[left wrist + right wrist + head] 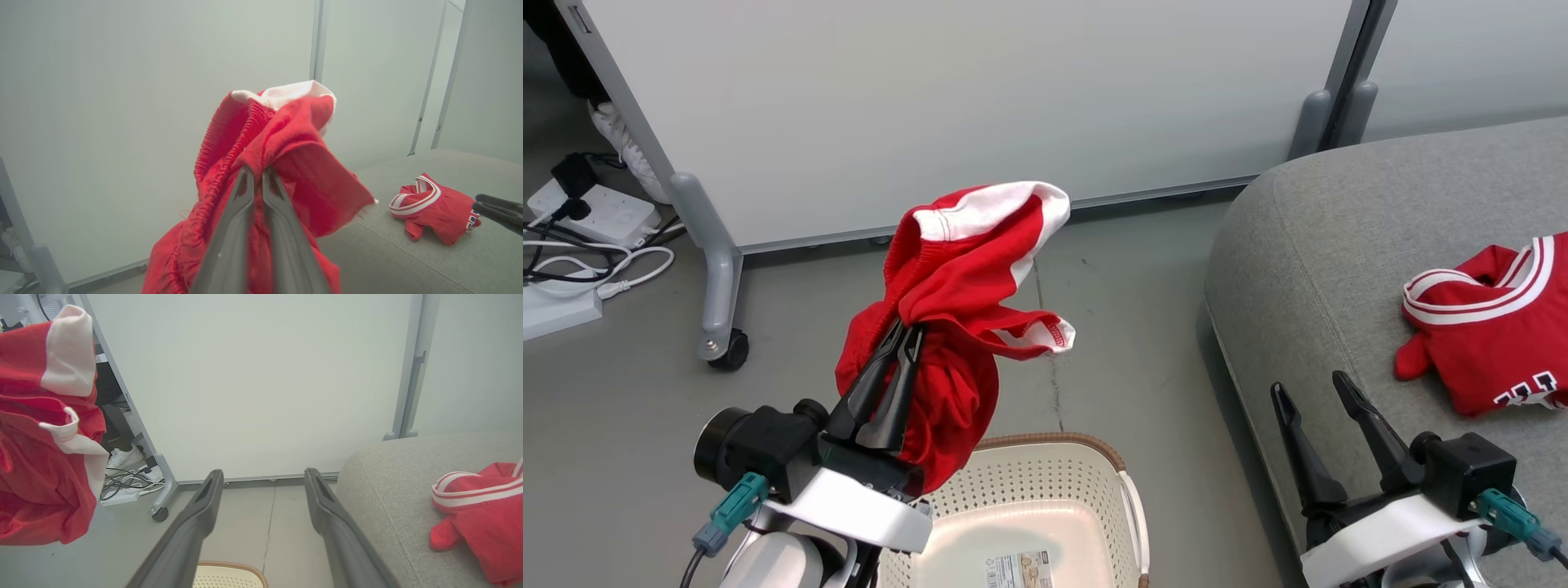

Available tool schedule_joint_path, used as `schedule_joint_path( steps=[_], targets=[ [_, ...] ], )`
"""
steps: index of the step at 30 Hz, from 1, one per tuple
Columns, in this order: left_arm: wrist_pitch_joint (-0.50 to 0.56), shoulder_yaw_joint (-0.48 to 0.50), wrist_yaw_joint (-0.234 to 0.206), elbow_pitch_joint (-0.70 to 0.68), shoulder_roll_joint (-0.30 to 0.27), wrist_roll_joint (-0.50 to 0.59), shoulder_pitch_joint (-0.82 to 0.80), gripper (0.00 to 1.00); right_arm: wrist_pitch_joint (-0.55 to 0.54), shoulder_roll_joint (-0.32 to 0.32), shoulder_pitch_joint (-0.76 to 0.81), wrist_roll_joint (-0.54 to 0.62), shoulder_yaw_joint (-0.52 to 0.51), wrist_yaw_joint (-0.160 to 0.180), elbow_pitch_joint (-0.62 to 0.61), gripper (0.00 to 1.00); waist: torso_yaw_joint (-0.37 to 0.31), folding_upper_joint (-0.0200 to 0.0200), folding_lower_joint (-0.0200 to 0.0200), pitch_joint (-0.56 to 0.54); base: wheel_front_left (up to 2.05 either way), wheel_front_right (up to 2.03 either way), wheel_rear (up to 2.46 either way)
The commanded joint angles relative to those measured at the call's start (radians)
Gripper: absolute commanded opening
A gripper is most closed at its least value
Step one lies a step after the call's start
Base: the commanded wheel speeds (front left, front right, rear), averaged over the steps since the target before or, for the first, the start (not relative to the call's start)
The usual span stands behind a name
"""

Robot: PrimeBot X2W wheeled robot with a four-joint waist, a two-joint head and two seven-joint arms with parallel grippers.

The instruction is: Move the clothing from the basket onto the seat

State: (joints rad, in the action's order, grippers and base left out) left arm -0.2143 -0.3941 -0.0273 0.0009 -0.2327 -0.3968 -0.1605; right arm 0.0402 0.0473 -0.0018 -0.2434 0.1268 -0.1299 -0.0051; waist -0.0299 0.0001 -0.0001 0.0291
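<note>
Above basket (1094, 446), left pincer (907, 331) clamps red garment (964, 261); right pincer (1307, 384) spread wide; head view catches sticker (1018, 569).

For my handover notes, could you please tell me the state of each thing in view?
left tool: shut on the red garment.
red garment: hanging bunched, clear of the basket.
right tool: open, empty.
basket: upright, no clothing in visible part.
jersey: crumpled on the seat.
seat: bearing the jersey.
</note>
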Motion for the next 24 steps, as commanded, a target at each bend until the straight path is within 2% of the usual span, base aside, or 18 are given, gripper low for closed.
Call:
schedule_joint_path(
  steps=[1, 17, 24],
  targets=[
    [0.002, 0.001, -0.003, -0.005, -0.008, -0.001, 0.010, 0.00, -0.004, 0.006, 0.009, -0.007, -0.002, -0.002, 0.001, 1.00, 0.001, -0.0001, 0.0001, 0.000, 0.00, 0.00, 0.00],
    [0.009, -0.010, -0.010, -0.012, -0.019, -0.007, 0.010, 0.00, 0.001, 0.006, 0.000, -0.017, 0.019, -0.002, 0.000, 1.00, 0.010, -0.0001, 0.0001, -0.007, 0.00, 0.00, 0.00],
    [0.008, -0.016, -0.009, -0.013, -0.020, -0.010, -0.003, 0.00, 0.000, 0.006, -0.038, -0.035, 0.102, -0.002, -0.003, 1.00, 0.023, -0.0001, 0.0001, -0.006, 0.00, 0.00, 0.00]
  ],
)
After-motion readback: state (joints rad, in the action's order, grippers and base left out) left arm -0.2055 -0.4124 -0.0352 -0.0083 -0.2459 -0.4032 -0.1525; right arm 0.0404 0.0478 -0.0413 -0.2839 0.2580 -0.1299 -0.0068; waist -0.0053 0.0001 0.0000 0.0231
